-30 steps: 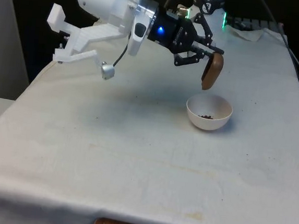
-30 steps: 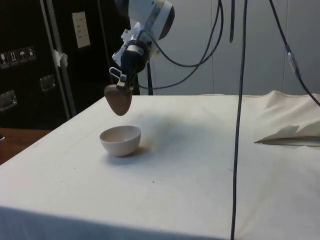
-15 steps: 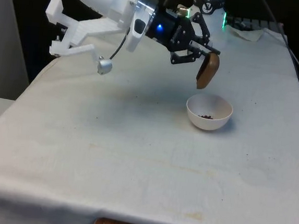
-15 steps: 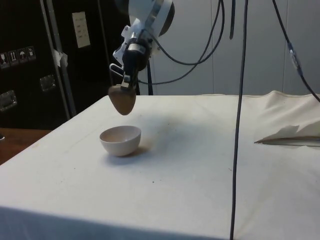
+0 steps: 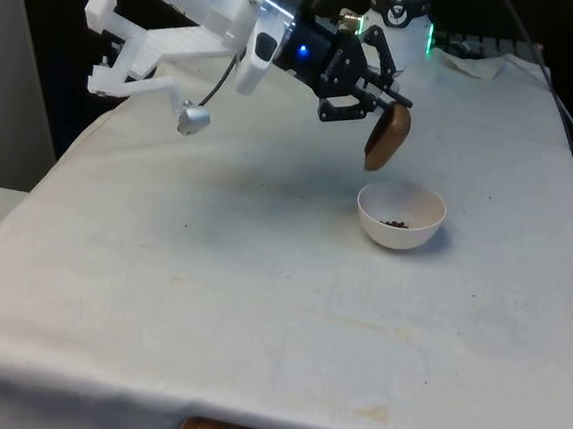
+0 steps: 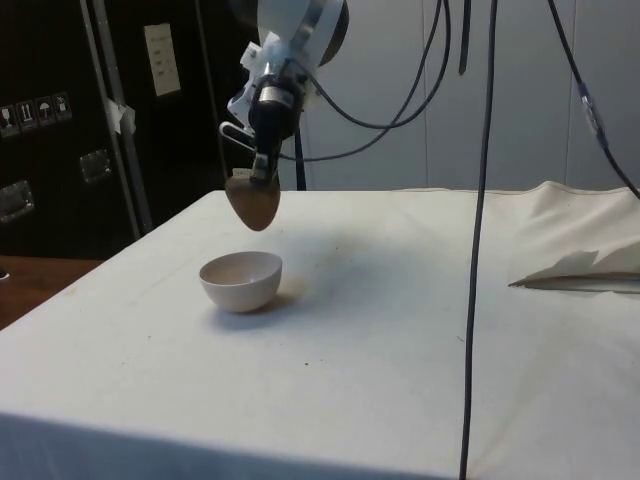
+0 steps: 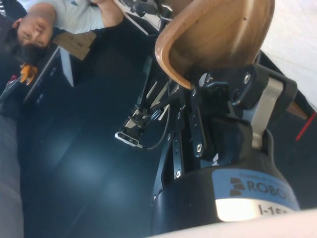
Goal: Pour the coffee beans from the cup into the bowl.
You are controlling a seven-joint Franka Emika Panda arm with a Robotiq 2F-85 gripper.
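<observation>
Item 1: my black two-finger gripper (image 5: 382,100), fingers clamped on the rim of a brown wooden cup (image 5: 387,138). In the side view I see the gripper (image 6: 262,172) above the table with the cup (image 6: 252,201) hanging from it. In the wrist view the cup (image 7: 218,34) sits between the fingers (image 7: 233,84), its smooth inside facing the camera.

Item 2: the cup, tipped steeply, well clear of the cloth. In the front view it hangs above and slightly towards the front view's left of the bowl, not touching it.

Item 3: small round white bowl (image 5: 400,213), upright on the table; a few dark coffee beans (image 5: 396,223) lie at its bottom. In the side view the bowl (image 6: 240,281) stands below the cup.

Item 4: table under a white cloth (image 5: 259,302), with a few dark specks near the bowl.

Item 5: a person (image 7: 54,20) in a light top, seen past the gripper in the wrist view.
</observation>
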